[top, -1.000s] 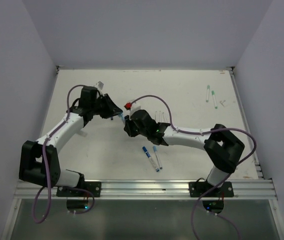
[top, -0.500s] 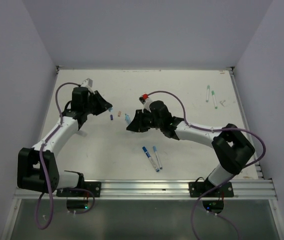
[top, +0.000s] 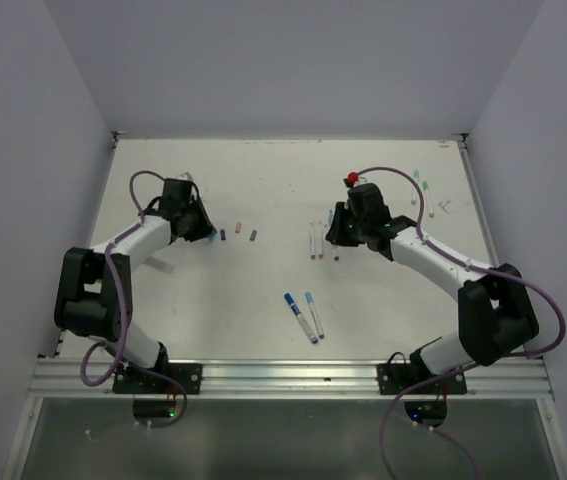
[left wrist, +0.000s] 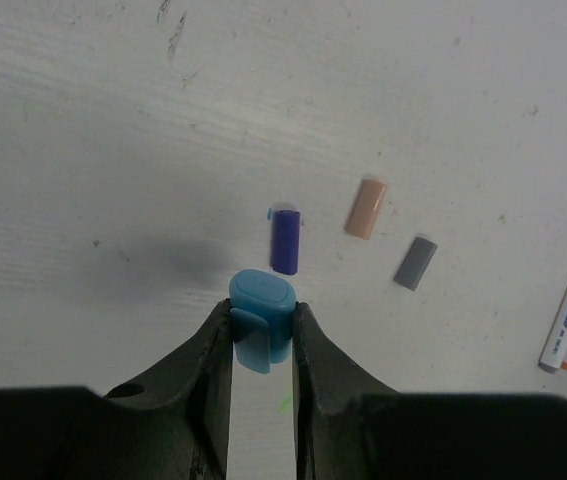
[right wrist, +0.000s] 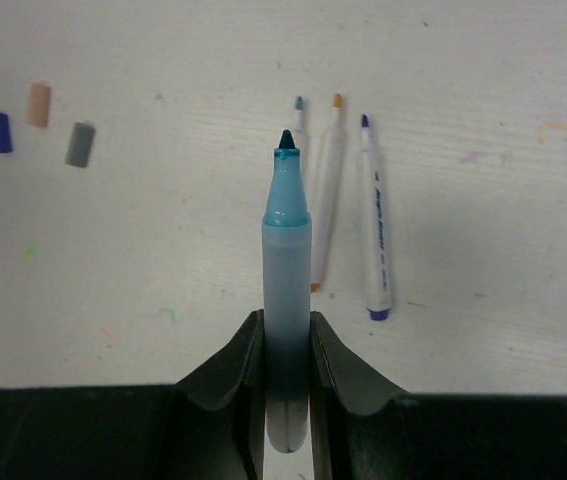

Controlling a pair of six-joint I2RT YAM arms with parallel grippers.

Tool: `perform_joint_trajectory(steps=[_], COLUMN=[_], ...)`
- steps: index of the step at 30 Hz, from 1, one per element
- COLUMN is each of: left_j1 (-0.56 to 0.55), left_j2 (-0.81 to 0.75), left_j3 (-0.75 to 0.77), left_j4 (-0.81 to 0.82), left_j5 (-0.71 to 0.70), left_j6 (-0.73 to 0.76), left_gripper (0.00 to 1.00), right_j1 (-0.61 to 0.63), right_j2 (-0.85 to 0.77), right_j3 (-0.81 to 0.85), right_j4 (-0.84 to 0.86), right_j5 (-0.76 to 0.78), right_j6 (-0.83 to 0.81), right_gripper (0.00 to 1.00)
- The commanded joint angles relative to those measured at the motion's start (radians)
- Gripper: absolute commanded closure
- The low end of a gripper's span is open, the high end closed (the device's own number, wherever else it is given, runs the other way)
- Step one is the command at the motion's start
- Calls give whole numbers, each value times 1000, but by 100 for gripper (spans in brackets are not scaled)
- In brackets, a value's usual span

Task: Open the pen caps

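The right jaws pinch the barrel of a light-blue pen [right wrist: 286,250]. It is uncapped, with its long axis running straight out along the fingers and its dark tip pointing away from the wrist, toward three bare-tipped pens [right wrist: 328,200] lying nearly parallel on the worktop [right wrist: 163,260]. The left jaws are closed on a light-blue cap [left wrist: 262,295] — one end pokes past the fingertips — just short of a dark blue cap [left wrist: 285,241], with a peach cap [left wrist: 366,208] and a grey cap [left wrist: 415,263] lying loose to its right. The worktop is white, scuffed and ink-flecked — two capped blue pens [top: 307,316] lie near its front edge — and pale lilac walls [top: 23,150] close it in.
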Motion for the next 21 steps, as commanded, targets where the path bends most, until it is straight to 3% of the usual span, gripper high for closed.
perform_joint_trajectory(steps=[1, 7, 10, 17, 21], left_j1=[-2, 0, 0, -2, -2], left_j2=[39, 81, 108, 196, 230], left_j3=[25, 57, 78, 135, 143], left_j4=[23, 12, 13, 16, 26], left_j5=[-42, -111, -106, -91, -90], left_j6=[-21, -32, -41, -52, -61], left_gripper=[100, 95, 88, 83, 72], right_j1=[-43, -117, -131, -133, -131], right_j2=[-9, 50, 101, 201, 239], right_j3=[-36, -51, -36, 21, 45], right_j4=[-64, -66, -65, -76, -78], right_j5=[39, 38, 15, 19, 30], right_j6=[-52, -90, -103, -126, -147], right_gripper=[100, 100, 100, 100, 100])
